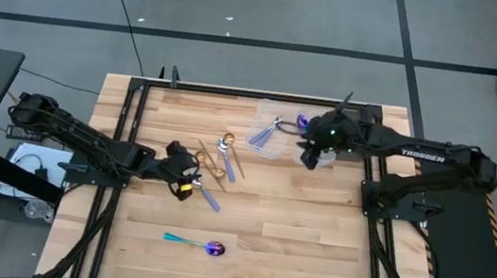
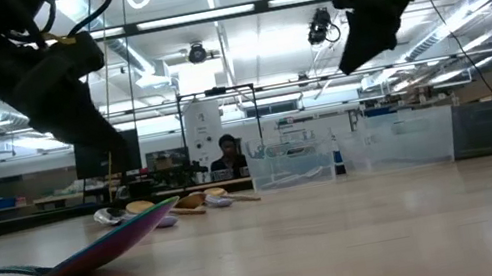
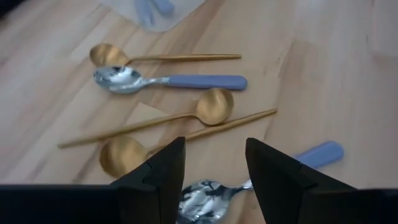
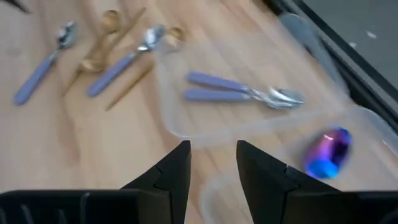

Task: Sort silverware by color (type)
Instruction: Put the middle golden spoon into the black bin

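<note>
Nearest the low camera, an iridescent spoon (image 2: 108,246) lies alone on the bench (image 1: 313,232), well apart from the others. Farther back, gold spoons (image 3: 214,106) and silver spoons with lilac handles (image 3: 168,81) are heaped together, touching and crossing; the left tool (image 3: 214,165) is held released just above them. Beyond, the right tool (image 4: 211,165) hovers released over the clear tray (image 4: 186,127), where two lilac-handled spoons (image 4: 242,93) and an iridescent piece (image 4: 328,151) lie in separate compartments. Such slim, stiff, slippery metal is probably best pinched mid-handle.
</note>
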